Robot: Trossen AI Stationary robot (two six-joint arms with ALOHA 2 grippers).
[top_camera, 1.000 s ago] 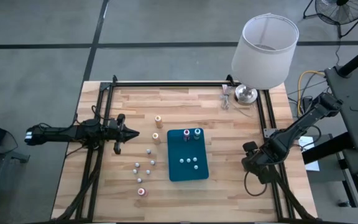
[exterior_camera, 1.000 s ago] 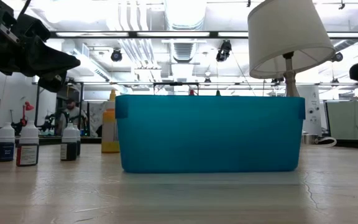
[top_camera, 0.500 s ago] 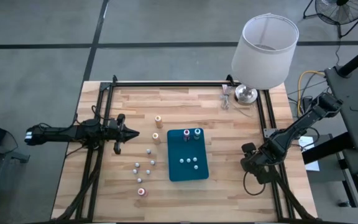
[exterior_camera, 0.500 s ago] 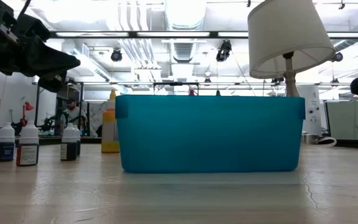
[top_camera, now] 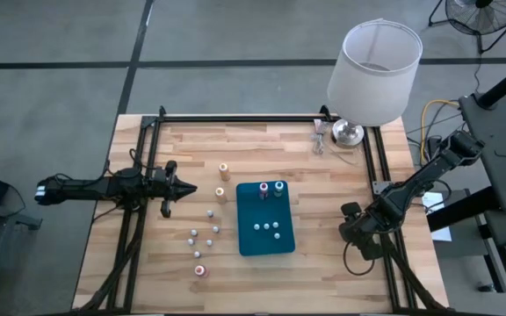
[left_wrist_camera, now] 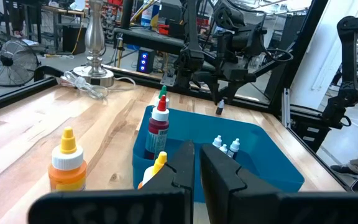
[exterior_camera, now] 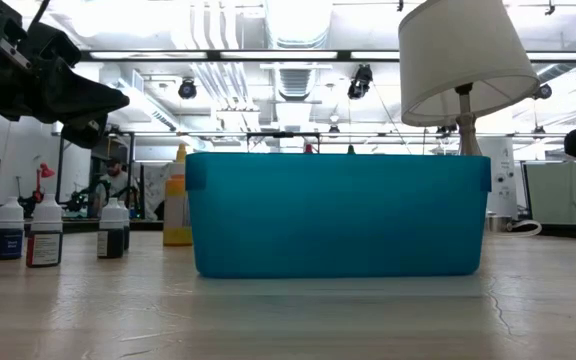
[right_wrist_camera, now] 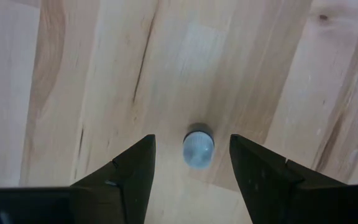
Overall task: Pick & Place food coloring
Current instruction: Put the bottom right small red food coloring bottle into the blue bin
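Teal rectangular plastic tray (top_camera: 266, 219) at table centre, holding several small food-colouring bottles (top_camera: 271, 188); further bottles (top_camera: 202, 235) standing on wood left of it; left gripper (top_camera: 185, 189) near them, fingers almost together; right gripper (right_wrist_camera: 191, 180) spread wide above one grey-capped bottle (right_wrist_camera: 198, 149) on the boards.

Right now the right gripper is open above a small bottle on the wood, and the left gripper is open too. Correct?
Half right. The right gripper is open above a small bottle on the table. The left gripper is not open: the left wrist view shows its fingers nearly together, holding nothing.
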